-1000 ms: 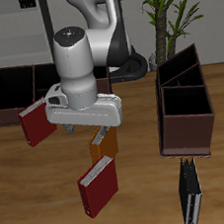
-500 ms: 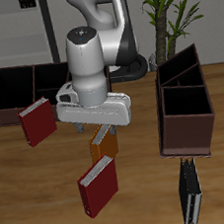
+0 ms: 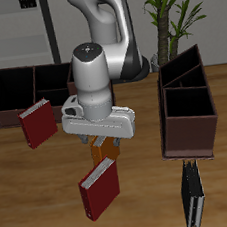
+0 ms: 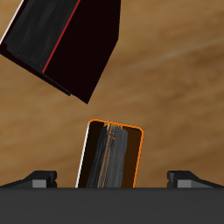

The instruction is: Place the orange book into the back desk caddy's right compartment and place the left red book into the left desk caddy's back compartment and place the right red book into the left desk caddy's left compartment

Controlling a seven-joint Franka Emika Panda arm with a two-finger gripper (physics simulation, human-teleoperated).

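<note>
- The gripper (image 3: pixel 101 139) hangs over the middle of the table (image 3: pixel 25 197), straight above the orange book (image 3: pixel 111 145); in the wrist view its two fingertips (image 4: pixel 41 178) stand well apart, one on either side of that book, touching nothing.
- The orange book (image 4: pixel 112 156) stands upright on the wood, partly hidden beneath the wrist in the exterior view. Its page edges show as a dark, smeared grey patch; no writing can be read on it.
- One red book (image 3: pixel 100 188) stands just beside the orange one, nearer the table's front edge; its cover carries no legible title.
- Another red book (image 3: pixel 37 124) stands near the back desk caddy (image 3: pixel 17 92), tilted, just in front of it.
- The left desk caddy (image 3: pixel 188 104) sits apart from the books, before a potted plant (image 3: pixel 173 7).
- A dark book (image 3: pixel 193 196) stands near the front edge, in front of that caddy.
</note>
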